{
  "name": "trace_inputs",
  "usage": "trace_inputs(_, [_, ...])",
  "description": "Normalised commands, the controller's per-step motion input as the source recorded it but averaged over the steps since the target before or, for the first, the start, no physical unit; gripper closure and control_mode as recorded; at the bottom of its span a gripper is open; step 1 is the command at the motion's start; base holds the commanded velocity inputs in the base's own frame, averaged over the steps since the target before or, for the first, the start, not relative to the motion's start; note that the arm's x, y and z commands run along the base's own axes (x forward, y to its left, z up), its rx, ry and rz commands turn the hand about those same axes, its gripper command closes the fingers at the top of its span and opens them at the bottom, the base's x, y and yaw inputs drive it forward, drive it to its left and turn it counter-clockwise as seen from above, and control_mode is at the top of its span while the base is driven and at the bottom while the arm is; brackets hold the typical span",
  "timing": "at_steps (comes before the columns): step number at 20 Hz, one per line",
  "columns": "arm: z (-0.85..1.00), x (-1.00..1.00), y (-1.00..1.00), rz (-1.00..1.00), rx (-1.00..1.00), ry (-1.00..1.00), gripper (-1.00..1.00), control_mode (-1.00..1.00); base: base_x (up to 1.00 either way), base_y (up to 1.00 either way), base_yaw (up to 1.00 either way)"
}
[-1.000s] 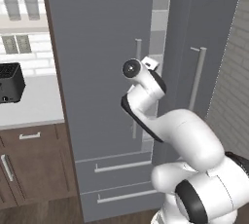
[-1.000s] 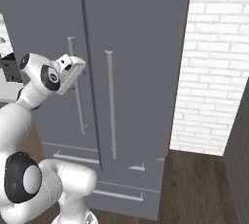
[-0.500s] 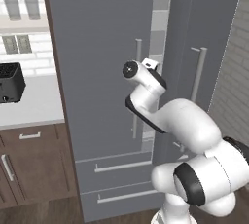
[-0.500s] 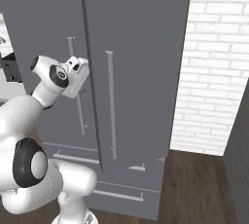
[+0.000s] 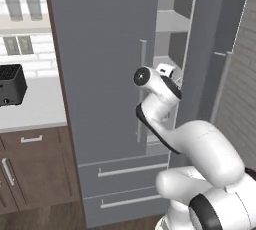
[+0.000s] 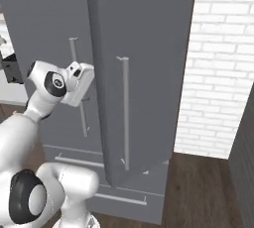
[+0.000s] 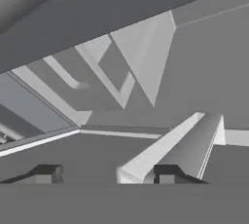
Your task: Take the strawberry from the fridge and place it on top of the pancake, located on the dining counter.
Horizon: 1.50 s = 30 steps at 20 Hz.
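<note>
While the gripper (image 7: pixel 104 174) points into the gap of the fridge (image 5: pixel 105 99), its two dark finger tips sit apart at the bottom of the hand view, with nothing between them, so the hand looks open and empty. In the left base view the hand is in the middle of the frame, just beside the edge of the right door (image 6: pixel 144 73), which is swung partly open. The left door (image 5: pixel 100 74) is shut, with its silver handle (image 5: pixel 141 91) near the hand. Pale shelves (image 5: pixel 172 21) peek out at the upper right of that frame.

The job looks like it has only just begun. The door is partly open, but the strawberry is too hidden to find, so it has not been picked up yet. Carrying it to the pancake is also left to do.

The gap is narrow. The door edge and the brick wall (image 6: pixel 223 63) on the right of the right base view leave little room, so the door probably needs to open more.
</note>
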Motion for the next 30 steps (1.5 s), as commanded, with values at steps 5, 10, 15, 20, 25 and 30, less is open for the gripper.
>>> trace_inputs(5, [0.00,-1.00,-0.94,-0.09,0.00,0.00,-1.00,-1.00,0.00,0.00,0.00])
trace_inputs(10, [0.00,-0.97,-0.95,-0.10,0.00,0.00,-1.00,-1.00,0.00,0.00,0.00])
trace_inputs(15, [0.00,-0.74,-0.96,-0.10,0.00,0.00,-1.00,-1.00,0.00,0.00,0.00])
trace_inputs(20, [0.00,-0.56,-0.88,-0.08,0.00,0.00,-1.00,-1.00,0.00,0.00,0.00])
trace_inputs(25, [-0.19,-0.25,-0.54,-0.07,0.00,0.12,-1.00,-1.00,0.00,0.00,0.00])
trace_inputs(30, [-0.12,-0.49,0.24,0.00,-0.07,-0.03,-1.00,-1.00,0.00,0.00,0.00])
